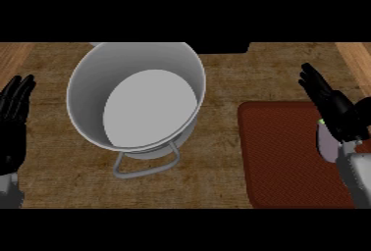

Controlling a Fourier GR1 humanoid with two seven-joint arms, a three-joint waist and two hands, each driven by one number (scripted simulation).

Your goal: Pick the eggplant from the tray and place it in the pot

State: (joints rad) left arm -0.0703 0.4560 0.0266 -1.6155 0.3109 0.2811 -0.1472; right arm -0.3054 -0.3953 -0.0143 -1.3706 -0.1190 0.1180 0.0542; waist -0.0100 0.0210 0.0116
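Note:
A large grey pot (pixel 94 73) stands on the counter at centre left, its wire handle (pixel 145 164) pointing toward me; nothing lies inside it. At the right lies a dark red tray (pixel 282 157). My right hand (pixel 334 109) hovers over the tray's right part with its fingers straight and pointing away. Just beneath that hand a pale purple eggplant (pixel 328 145) with a green tip peeks out, mostly hidden by the hand and forearm. Whether the hand touches it I cannot tell. My left hand (pixel 14 117) rests open at the left edge, fingers up.
The wooden counter (pixel 217 147) shows between pot and tray. Lighter wood strips run along the far left and far right edges. A dark recess (pixel 221 46) sits behind the pot at the top.

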